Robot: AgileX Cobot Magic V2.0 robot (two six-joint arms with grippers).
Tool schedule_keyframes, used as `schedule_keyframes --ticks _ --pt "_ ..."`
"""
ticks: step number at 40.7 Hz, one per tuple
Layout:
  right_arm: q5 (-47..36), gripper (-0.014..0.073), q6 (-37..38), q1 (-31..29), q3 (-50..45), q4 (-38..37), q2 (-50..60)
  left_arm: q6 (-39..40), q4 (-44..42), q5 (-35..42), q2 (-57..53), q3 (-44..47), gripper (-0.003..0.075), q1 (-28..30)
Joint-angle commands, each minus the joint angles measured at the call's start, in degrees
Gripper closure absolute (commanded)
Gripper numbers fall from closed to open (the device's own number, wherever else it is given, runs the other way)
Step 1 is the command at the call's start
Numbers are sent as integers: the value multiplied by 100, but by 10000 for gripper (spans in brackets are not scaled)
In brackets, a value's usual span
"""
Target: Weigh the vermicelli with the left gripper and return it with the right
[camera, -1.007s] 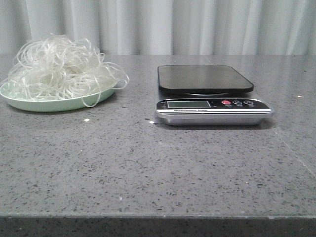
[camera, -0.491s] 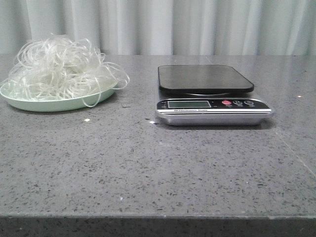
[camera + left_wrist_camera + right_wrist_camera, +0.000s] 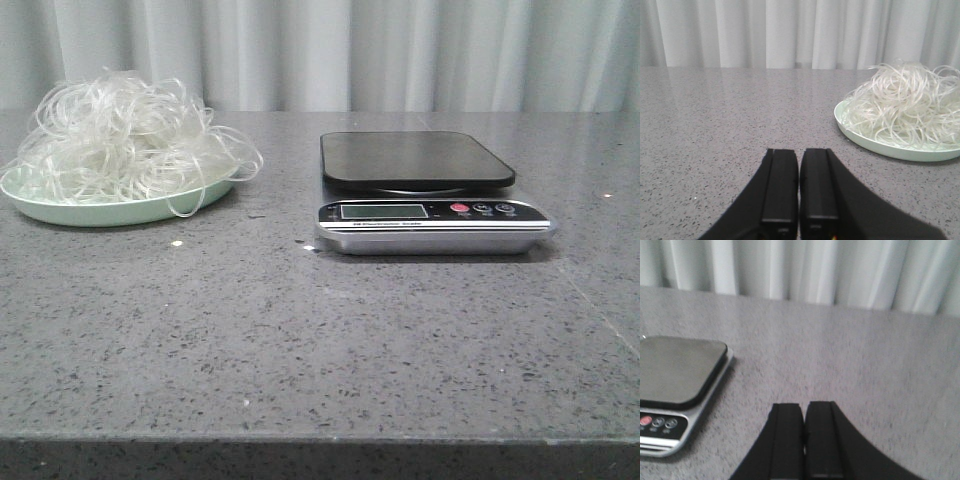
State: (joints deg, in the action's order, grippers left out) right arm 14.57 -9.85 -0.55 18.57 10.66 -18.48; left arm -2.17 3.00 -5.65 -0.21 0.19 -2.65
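Two things sit on the grey speckled table (image 3: 300, 340), and both are toward the far half, so the whole near stretch down to the front edge is bare stone.

On the far left is the green plate (image 3: 100, 212), pretty close to the table's left edge in the front view. The vermicelli (image 3: 125, 135) is heaped on it, a fluffy tangle about as wide as the plate, with a few loops spilling over the plate's right rim and one strand hanging down to the tabletop. From the left wrist camera you can see the same pile (image 3: 907, 112) filling the plate (image 3: 875, 146), with open table all around it.

Between the plate and the kitchen scale (image 3: 430, 205) is a clear gap of bare table, just a couple of tiny pale crumbs (image 3: 177, 243) lying there. The scale has a dark weighing platform (image 3: 415, 158) with nothing on it and a silver front strip with a display and buttons. Right of the scale the table runs on open to the right edge.

Left gripper (image 3: 799, 187) hangs low over bare table short of the plate, fingers pressed together, holding nothing. Right gripper (image 3: 804, 432) is short of the scale (image 3: 675, 390) and to its right, fingers also together and empty. Pale curtains (image 3: 330, 50) close off the far edge.
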Motion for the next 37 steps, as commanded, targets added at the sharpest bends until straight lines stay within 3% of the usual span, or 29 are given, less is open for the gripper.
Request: schedule_keyframes --ticks 1,6,18,24,37 --pt "-795 443 752 -5 -140 -567 84 63 47 432 -123 40 584 9" --pt "-1246 443 1245 151 -631 -1204 577 63 47 432 -123 40 584 9" --pt "-1397 443 1245 134 -1508 -1138 2027 63 47 432 -123 40 584 9" --pt "-1809 443 1245 134 -1985 -1120 1995 63 47 432 -113 40 584 9" --pt "-1596 443 1240 134 -1971 -1098 1995 63 47 432 -113 40 584 9"
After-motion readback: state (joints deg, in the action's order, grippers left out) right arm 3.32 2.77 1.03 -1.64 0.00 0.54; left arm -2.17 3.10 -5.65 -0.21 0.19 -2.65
